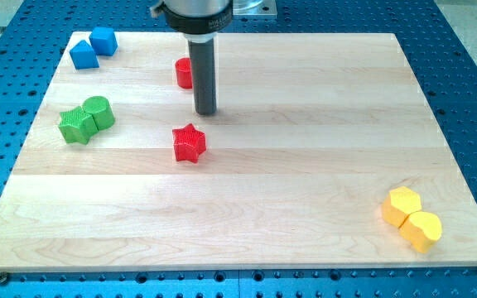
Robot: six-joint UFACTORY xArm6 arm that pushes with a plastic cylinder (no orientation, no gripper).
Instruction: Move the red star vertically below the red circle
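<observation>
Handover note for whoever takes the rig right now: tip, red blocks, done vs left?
My tip is down on the board, just right of and below the red circle, which the rod partly hides. It stands above and slightly right of the red star, with a clear gap between them.
Done: the star lies below the circle, roughly in line with it.
Left: check alignment; if anything, a slight nudge.
The blue, green and yellow block pairs sit well away.
</observation>
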